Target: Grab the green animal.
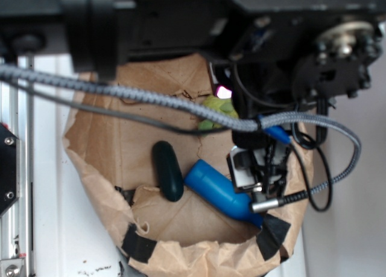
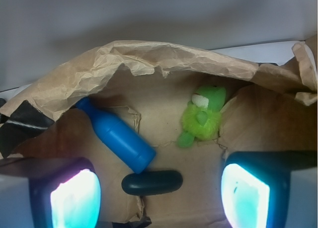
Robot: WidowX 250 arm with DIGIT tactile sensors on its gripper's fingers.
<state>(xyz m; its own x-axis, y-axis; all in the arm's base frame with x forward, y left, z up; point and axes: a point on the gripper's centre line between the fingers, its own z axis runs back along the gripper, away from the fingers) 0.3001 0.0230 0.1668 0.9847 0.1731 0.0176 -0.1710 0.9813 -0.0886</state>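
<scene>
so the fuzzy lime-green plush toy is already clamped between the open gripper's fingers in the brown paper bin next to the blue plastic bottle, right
Not quite. The fuzzy lime-green plush toy is not clamped: the wrist view shows it lying free on the floor of the brown paper bin, ahead of the open gripper, with neither finger touching it. The rest holds: the blue plastic bottle lies in the same bin, to the side of the toy.
</scene>
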